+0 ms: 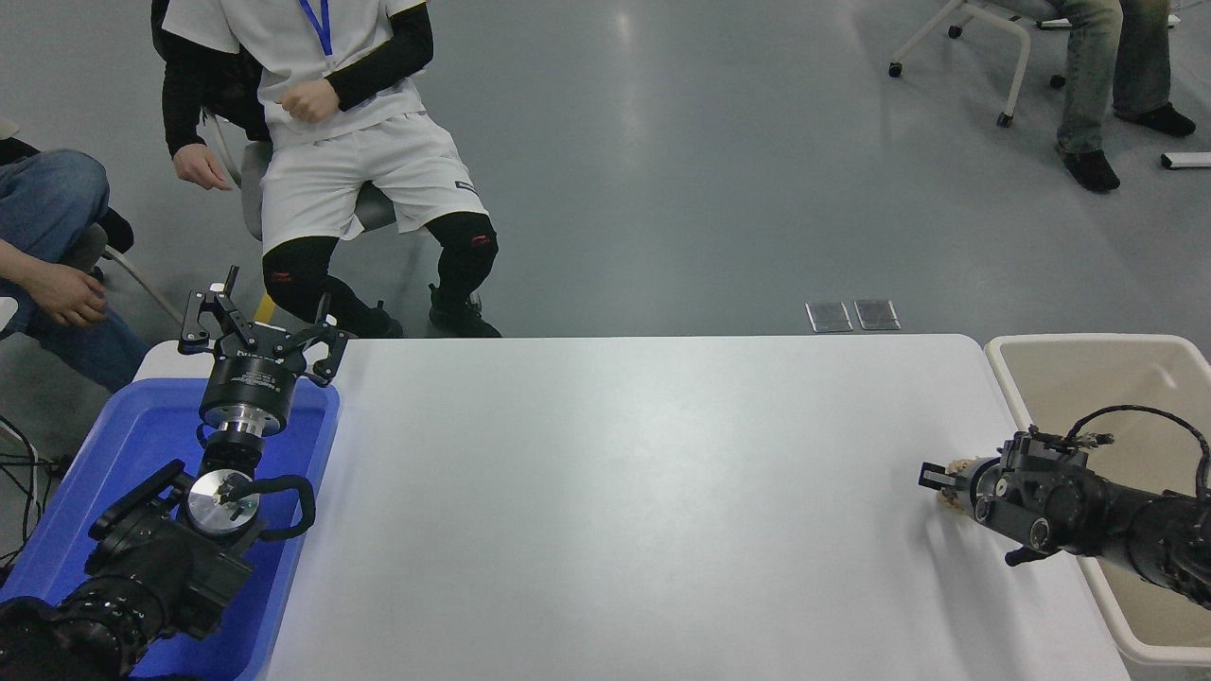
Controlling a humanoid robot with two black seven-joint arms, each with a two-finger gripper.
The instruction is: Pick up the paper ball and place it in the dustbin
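At the far left edge a seated person in jeans [43, 246] rests a hand on a knee. Beside them a second person [341, 142] sits on a chair in a white shirt, white shorts and black sleeves, with a blue lanyard; nothing on it can be read.

The blue tub [312, 473] stands at the table's left end. Over it is the left arm, parked at the lower left, and its left gripper [257, 331] points away from the camera with its fingers spread wide, grasping nothing. A pale line of print runs round the gripper's black collar, but it is too small to read.

The white table [615, 501] is bare across its middle. On the grey floor beyond its far edge lie two small metal plates [852, 315].

Near the table's right edge the right gripper [937, 476] comes in low from the right, its fingers clenched on the paper ball [956, 468], of which only a tan sliver shows between them.

Just right of the table is the dustbin [1017, 378], cream with a white rim; the right arm crosses over it.

At the top right a third person's legs [1102, 85] show beside a wheeled chair.
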